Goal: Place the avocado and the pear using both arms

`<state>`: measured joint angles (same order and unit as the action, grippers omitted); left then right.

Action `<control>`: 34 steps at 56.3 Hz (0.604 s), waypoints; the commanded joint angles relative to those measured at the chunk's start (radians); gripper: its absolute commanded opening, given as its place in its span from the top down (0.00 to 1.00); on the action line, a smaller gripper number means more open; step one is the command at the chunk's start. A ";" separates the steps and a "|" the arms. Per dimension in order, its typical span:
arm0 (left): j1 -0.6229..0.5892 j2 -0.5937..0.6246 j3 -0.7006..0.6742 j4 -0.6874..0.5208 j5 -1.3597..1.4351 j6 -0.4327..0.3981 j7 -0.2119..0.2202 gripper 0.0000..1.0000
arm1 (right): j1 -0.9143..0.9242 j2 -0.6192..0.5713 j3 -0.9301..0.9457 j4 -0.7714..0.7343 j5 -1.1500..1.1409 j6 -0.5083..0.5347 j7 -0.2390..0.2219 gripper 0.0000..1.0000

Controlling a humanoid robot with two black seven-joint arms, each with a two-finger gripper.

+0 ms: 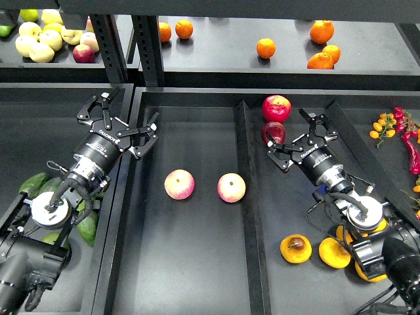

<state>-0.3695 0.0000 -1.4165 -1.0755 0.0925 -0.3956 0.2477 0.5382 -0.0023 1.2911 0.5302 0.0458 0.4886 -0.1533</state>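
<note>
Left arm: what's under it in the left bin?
Green avocados show beside and beneath the left arm, partly covered by it. How many lie there cannot be seen. The left tool is open, holding nothing.

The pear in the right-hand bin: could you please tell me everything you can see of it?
The pear is a roundish orange-yellow fruit with a dark brown dimple near its centre, facing up. Its skin looks smooth and slightly glossy. It lies on the black floor of the right bin, near the front, just left of other orange-yellow fruit; whether they touch is unclear. The right gripper is open well beyond it, near two red apples, and nothing holds the pear.
</note>
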 commanded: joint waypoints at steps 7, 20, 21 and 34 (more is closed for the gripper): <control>-0.008 0.000 0.004 0.020 -0.013 -0.022 -0.013 0.01 | -0.012 0.002 0.094 -0.015 -0.170 0.000 0.000 0.00; -0.008 0.000 0.018 0.034 -0.048 -0.025 -0.068 0.01 | -0.017 0.002 0.126 -0.015 -0.175 0.000 0.001 0.00; -0.008 0.000 0.021 0.034 -0.048 -0.025 -0.070 0.01 | -0.018 0.002 0.126 -0.015 -0.175 0.000 0.001 0.00; -0.006 0.000 0.022 0.029 -0.048 -0.025 -0.088 0.01 | -0.018 0.002 0.128 -0.015 -0.175 0.000 0.001 0.00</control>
<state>-0.3775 0.0000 -1.3946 -1.0417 0.0445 -0.4203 0.1752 0.5201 0.0001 1.4196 0.5153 -0.1289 0.4886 -0.1519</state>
